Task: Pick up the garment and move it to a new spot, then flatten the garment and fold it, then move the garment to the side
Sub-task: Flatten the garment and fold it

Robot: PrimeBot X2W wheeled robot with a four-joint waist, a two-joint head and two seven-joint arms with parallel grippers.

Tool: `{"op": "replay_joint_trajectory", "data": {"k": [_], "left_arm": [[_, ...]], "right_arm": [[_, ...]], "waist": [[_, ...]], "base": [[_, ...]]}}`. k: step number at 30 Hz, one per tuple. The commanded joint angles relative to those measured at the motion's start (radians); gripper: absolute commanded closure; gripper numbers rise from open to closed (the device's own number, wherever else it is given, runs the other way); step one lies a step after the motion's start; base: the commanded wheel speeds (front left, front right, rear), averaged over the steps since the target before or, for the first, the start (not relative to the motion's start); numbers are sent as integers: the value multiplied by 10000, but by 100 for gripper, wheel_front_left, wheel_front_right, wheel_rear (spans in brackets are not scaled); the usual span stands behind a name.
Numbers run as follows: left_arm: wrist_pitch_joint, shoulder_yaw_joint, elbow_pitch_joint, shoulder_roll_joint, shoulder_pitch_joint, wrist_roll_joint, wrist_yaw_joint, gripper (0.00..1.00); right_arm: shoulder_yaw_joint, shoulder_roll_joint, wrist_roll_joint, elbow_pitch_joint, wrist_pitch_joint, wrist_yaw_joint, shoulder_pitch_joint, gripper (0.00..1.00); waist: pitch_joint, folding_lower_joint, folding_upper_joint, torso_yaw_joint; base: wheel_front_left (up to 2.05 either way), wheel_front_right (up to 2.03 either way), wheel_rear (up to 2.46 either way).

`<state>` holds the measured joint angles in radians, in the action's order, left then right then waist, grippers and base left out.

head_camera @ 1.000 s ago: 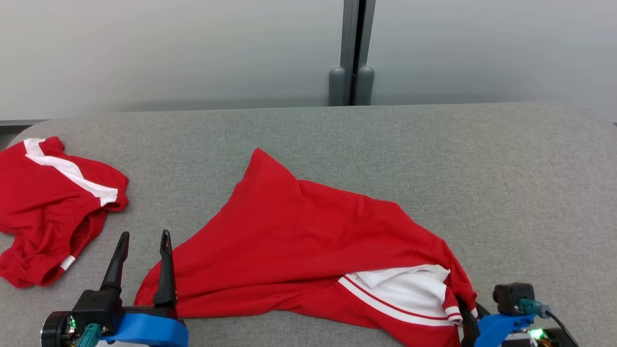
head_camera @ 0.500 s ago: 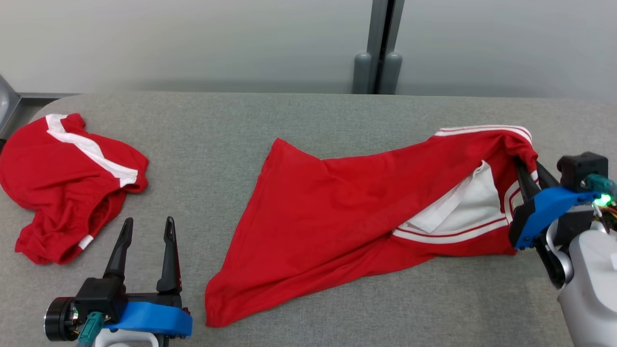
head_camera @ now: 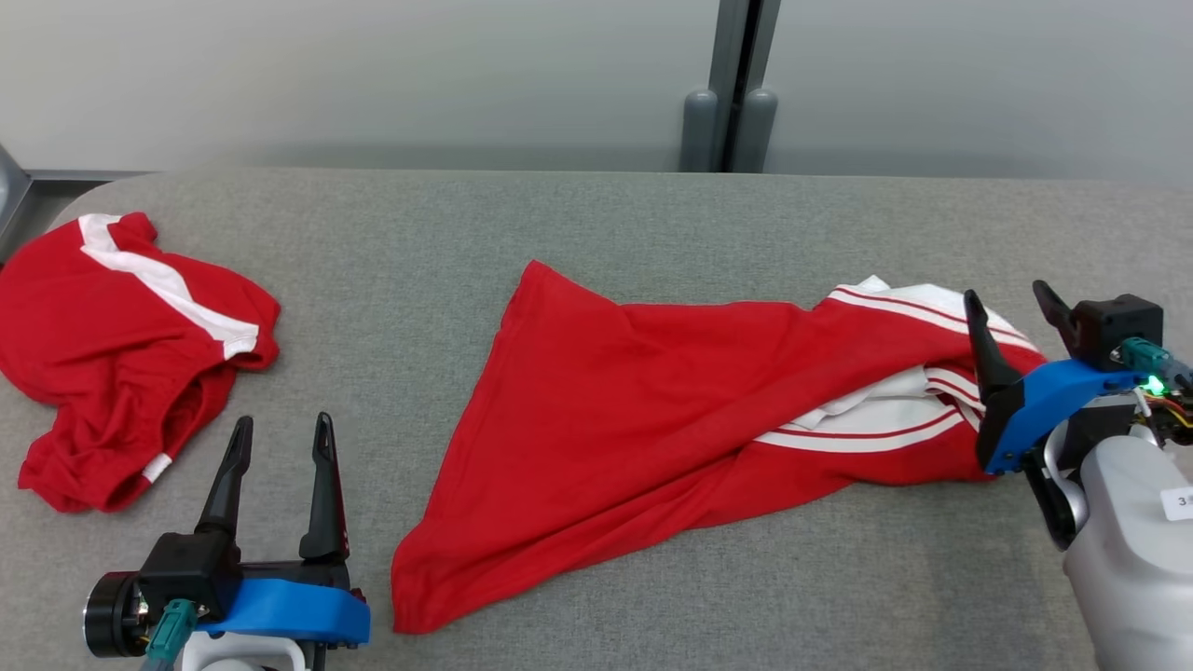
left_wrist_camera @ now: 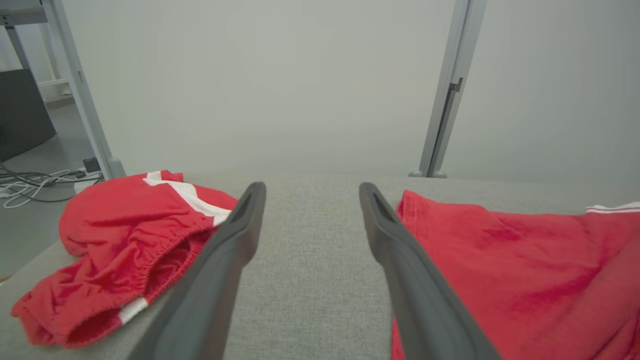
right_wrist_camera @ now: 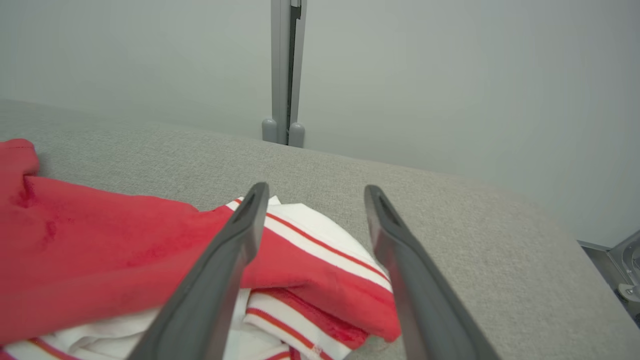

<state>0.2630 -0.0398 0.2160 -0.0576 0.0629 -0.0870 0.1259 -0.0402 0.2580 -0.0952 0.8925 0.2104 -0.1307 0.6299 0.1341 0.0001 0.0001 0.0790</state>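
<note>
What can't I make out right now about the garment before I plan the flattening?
- Head view: the garment's striped end lies partly behind the right gripper and its blue mount, so its far corner is hidden.
- Right wrist view: that gripper's fingers cover the bunched white layers; the bottom edge cuts them off.
- Left wrist view: the right edge cuts the garment off.
- Head view: the other red garment runs off the left edge.

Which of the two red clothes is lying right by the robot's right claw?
The larger garment spread across the middle: its white striped end lies beside the right gripper. The crumpled one sits far left.
</note>
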Motion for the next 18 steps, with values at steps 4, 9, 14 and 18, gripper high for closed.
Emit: {"op": "replay_joint_trajectory", "data": {"k": [4, 9, 14, 18], "left_arm": [[26, 7, -36, 15, -5, 15, 77, 0], [26, 55, -57, 39, -6, 16, 76, 0], [26, 70, -70, 48, -123, -18, 72, 0], [26, 107, -73, 53, -140, -23, 50, 0]], "right_arm": [[-353, -219, -207, -5, 316, -1, 72, 0], [-864, -516, -436, -196, 435, -1, -358, 0], [-1230, -689, -676, -233, 470, -1, -853, 0], [-1297, -574, -835, -77, 374, -1, -1098, 0]], "waist": [[-48, -1, -1, -116], [-56, -1, -1, -113], [-103, -1, -1, -139], [-99, -1, -1, -126]], "base": [[0, 0, 0], [0, 0, 0], [0, 0, 0], [0, 0, 0]]}}
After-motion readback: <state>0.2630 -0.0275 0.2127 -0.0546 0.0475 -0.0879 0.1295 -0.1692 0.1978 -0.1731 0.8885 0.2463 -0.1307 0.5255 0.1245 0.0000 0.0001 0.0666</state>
